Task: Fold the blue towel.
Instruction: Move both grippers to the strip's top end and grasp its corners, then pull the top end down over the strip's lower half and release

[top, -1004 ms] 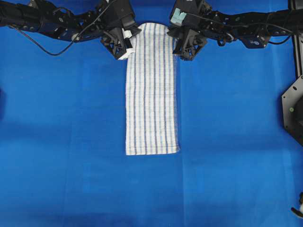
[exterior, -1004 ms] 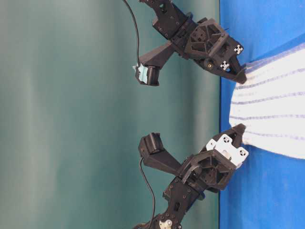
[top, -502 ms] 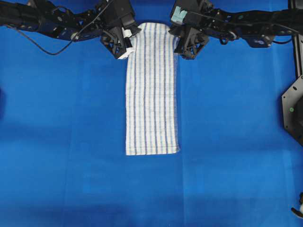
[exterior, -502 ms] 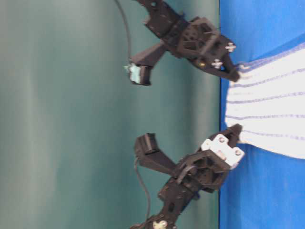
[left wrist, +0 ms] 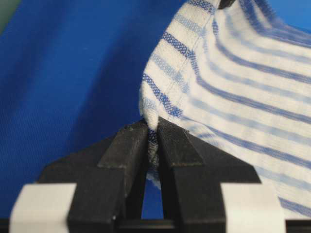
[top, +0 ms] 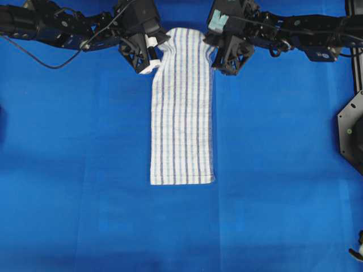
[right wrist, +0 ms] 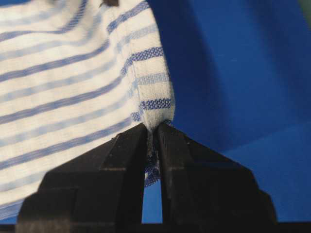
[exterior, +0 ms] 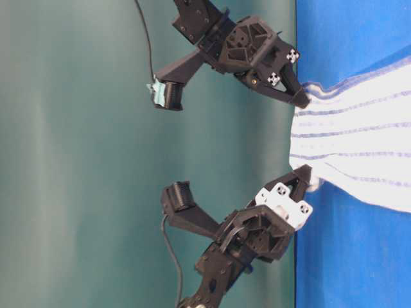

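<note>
Overhead view shows the blue-striped white towel point(top: 182, 107) lying as a long narrow strip down the middle of the desk point(top: 74, 170), its far end lifted. Your left hand point(top: 152, 56) pinches one far corner and your right hand point(top: 218, 56) pinches the other, both clamped tight on the cloth in the wrist views. Carry both corners at matching height and pace toward the near edge, keeping the cloth taut so the edges land aligned.

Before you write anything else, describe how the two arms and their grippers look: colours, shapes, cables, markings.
Both arms are black, angular, bolted segments trailing thin black cables. The left gripper carries white tape patches; the right gripper has a pale teal block on its wrist. Both have flat black wedge-shaped fingers.
</note>
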Motion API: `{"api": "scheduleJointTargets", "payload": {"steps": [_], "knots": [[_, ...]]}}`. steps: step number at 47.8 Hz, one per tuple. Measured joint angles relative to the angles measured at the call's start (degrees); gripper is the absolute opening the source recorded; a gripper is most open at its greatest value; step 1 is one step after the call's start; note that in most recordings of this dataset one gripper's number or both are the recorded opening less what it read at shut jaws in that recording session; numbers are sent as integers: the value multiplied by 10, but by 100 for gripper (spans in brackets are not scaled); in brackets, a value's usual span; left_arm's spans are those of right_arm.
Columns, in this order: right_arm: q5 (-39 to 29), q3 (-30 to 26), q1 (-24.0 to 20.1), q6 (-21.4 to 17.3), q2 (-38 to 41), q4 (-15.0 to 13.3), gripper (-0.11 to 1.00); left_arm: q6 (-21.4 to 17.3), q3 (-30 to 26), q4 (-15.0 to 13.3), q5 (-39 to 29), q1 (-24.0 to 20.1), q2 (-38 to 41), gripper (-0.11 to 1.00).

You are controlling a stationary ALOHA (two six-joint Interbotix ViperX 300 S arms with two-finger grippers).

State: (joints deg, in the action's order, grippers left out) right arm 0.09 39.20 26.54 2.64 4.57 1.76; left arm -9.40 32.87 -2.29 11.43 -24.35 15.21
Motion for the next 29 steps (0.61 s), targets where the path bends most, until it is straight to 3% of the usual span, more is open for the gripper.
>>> {"api": "scheduleJointTargets", "payload": {"steps": [9, 29], "knots": [[-25, 16, -43, -4, -46, 0, 13, -25, 16, 0, -19, 33, -38, 3], [-55, 60, -144, -31, -136, 8, 13, -32, 44, 0, -68, 128, -130, 3]]}}
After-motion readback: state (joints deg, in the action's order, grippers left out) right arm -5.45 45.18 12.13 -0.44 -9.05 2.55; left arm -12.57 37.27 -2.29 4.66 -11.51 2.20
